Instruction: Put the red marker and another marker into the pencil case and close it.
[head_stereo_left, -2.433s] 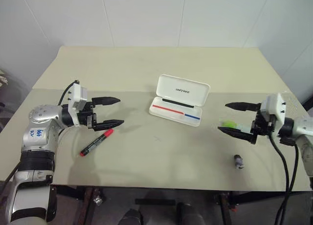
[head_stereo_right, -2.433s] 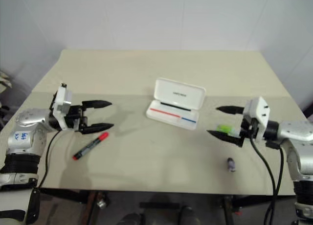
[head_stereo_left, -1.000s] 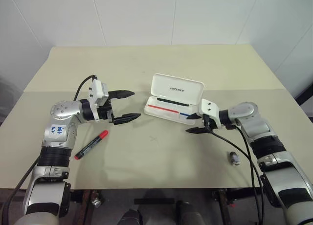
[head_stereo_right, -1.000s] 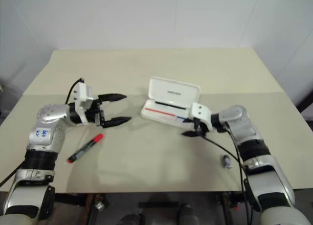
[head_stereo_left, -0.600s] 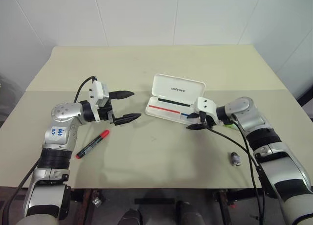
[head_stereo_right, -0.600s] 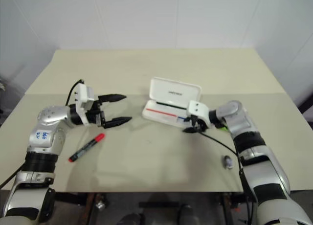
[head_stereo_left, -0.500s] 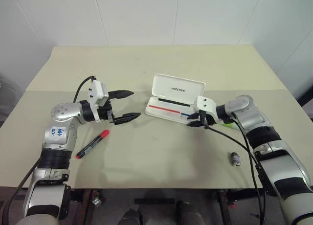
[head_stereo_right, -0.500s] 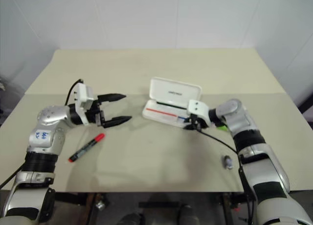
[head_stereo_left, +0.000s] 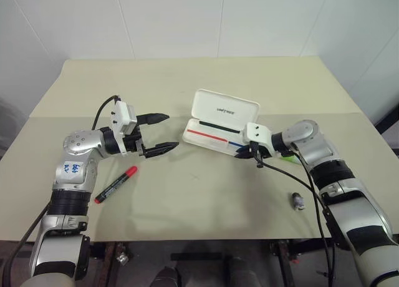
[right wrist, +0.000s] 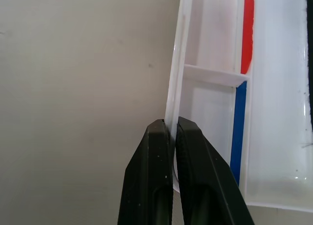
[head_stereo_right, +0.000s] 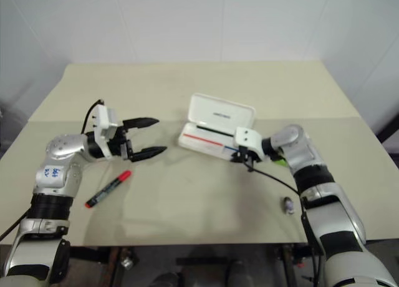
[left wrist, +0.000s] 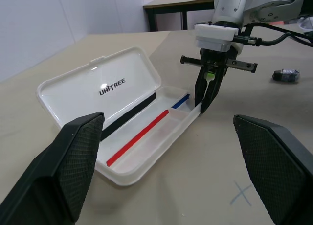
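near the middle of the table (head_stereo_left: 206, 193), the pencil case (head_stereo_left: 219, 121) lies open, lid raised toward the far side, lettering on the lid's inner face, red and blue stripes along the tray, a divider wall across the tray near the blue end.
right gripper (left wrist: 207, 101) — fingers pressed together, pinching the tray's near rim at the blue-stripe end; in the right wrist view the thin white wall sits between the two black fingers (right wrist: 146, 186).
green marker (head_stereo_left: 288, 155) — a bright green bit shows just behind the right gripper's wrist, on the table to the right of the case; most of it is hidden by the arm.
red marker (head_stereo_left: 116, 184) — lies flat on the table on the left side, red cap pointing up and right, well apart from the case.
left gripper (head_stereo_left: 160, 133) — fingers spread wide, holding nothing, hovering above the table between the red marker and the case, pointing toward the case.
small dark object (head_stereo_left: 298, 201) — on the table near the front edge on the right, apart from everything else; too small to tell what it is.
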